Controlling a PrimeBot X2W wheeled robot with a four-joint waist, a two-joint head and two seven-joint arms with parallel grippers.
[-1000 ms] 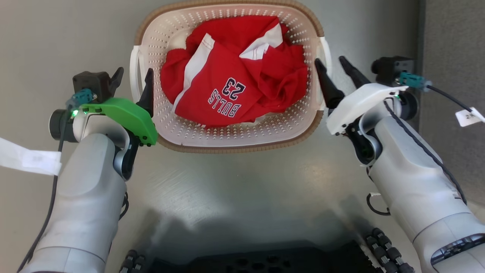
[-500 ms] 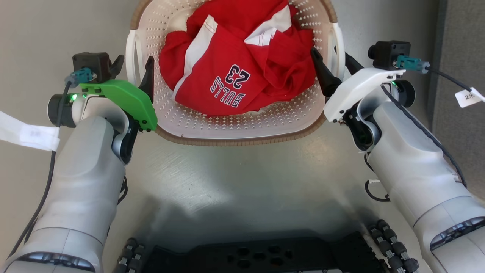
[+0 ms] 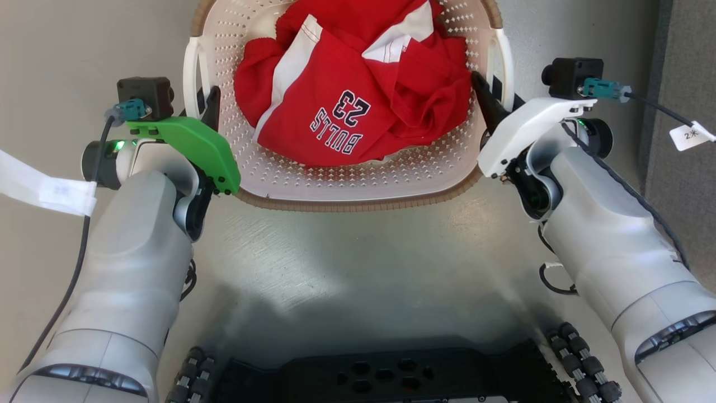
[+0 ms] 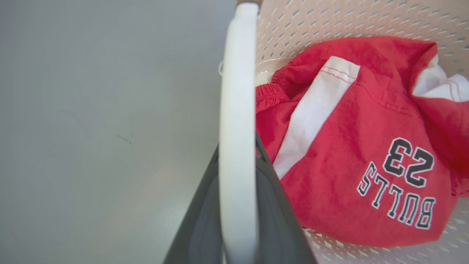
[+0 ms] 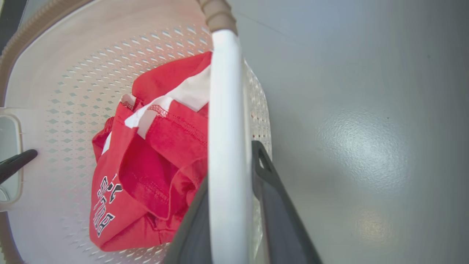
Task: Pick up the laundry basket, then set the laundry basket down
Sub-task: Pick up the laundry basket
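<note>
The laundry basket (image 3: 358, 187) is cream-white and perforated with a brown rim, and sits at the top middle of the head view with a red "BULLS 23" jersey (image 3: 358, 95) crumpled inside. My left gripper (image 3: 197, 106) is shut on the basket's white left handle (image 3: 190, 67). In the left wrist view that handle (image 4: 238, 91) runs between the dark fingers (image 4: 278, 220) of the left gripper (image 4: 237, 145). My right gripper (image 3: 499, 98) is shut on the right handle (image 3: 506, 59). The right wrist view shows the right gripper (image 5: 229, 165) clamping the handle (image 5: 227, 91).
Smooth grey floor (image 3: 358, 263) lies under and around the basket. My black wheeled base (image 3: 386, 380) fills the bottom edge of the head view. A darker grey strip (image 3: 688, 184) runs along the right side. Cables with white tags (image 3: 47, 187) hang off both wrists.
Both grippers went from open around the handles to shut on them. The basket has shifted up the head view and looks larger and nearer.
</note>
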